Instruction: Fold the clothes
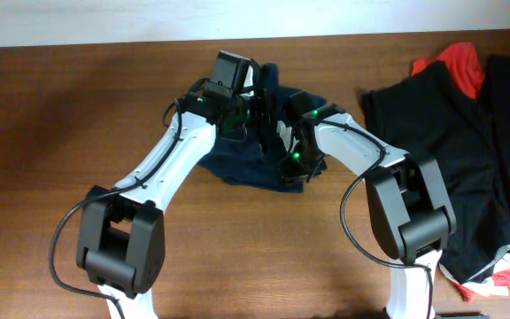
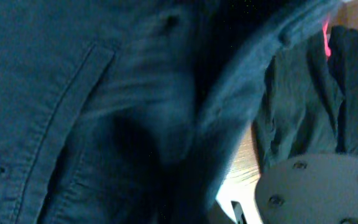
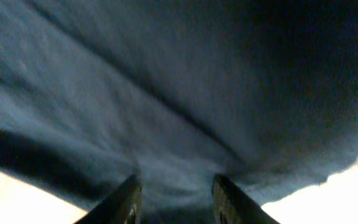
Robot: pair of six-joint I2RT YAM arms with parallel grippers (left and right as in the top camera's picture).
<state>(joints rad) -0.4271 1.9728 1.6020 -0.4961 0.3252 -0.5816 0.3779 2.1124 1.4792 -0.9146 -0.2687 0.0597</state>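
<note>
The navy-blue shorts (image 1: pixel 237 159) lie bunched at the table's middle back. My left gripper (image 1: pixel 257 99) is over their far part, where an edge of the fabric (image 1: pixel 269 73) stands lifted beside it. The left wrist view is filled with navy cloth (image 2: pixel 104 112) and a pocket seam, which hide the fingers, and the gripper seems shut on the cloth. My right gripper (image 1: pixel 292 168) is at the shorts' right front edge. In the right wrist view its two fingers (image 3: pixel 174 196) stand part open, with navy fabric (image 3: pixel 179 93) just beyond them.
Black garments (image 1: pixel 432 133) with red parts (image 1: pixel 463 64) are spread along the table's right side, reaching the front right corner (image 1: pixel 503 279). The black cloth also shows in the left wrist view (image 2: pixel 303 106), behind the right arm's grey joint (image 2: pixel 319 190). Bare wood (image 1: pixel 60 133) lies to the left.
</note>
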